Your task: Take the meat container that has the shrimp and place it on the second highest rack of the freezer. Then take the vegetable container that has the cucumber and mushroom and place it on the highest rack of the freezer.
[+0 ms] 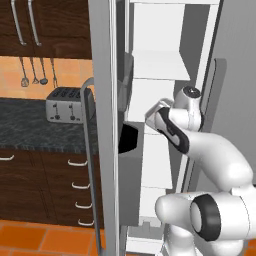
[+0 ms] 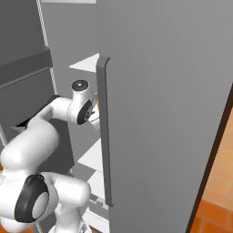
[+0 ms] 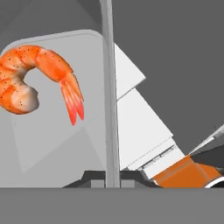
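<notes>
The shrimp (image 3: 35,78), curled and orange-red, lies in the meat container (image 3: 65,140), a shallow see-through tray. My gripper (image 3: 112,176) is shut on the tray's rim (image 3: 109,87), which runs up between the fingertips. The arm reaches into the open freezer (image 1: 160,65), carrying the tray (image 1: 154,112) at mid height in front of the white shelves. From the right, the wrist (image 2: 81,107) sits just left of the freezer's right door (image 2: 164,113). The vegetable container, cucumber and mushroom are out of view.
The freezer's left door (image 1: 106,150) stands open with a dark bin (image 1: 131,142) and a long handle (image 1: 87,165). Beyond it, a toaster (image 1: 64,104) sits on a dark counter (image 1: 25,127) above wooden drawers (image 1: 65,185). The right door handle (image 2: 103,132) stands close to the arm.
</notes>
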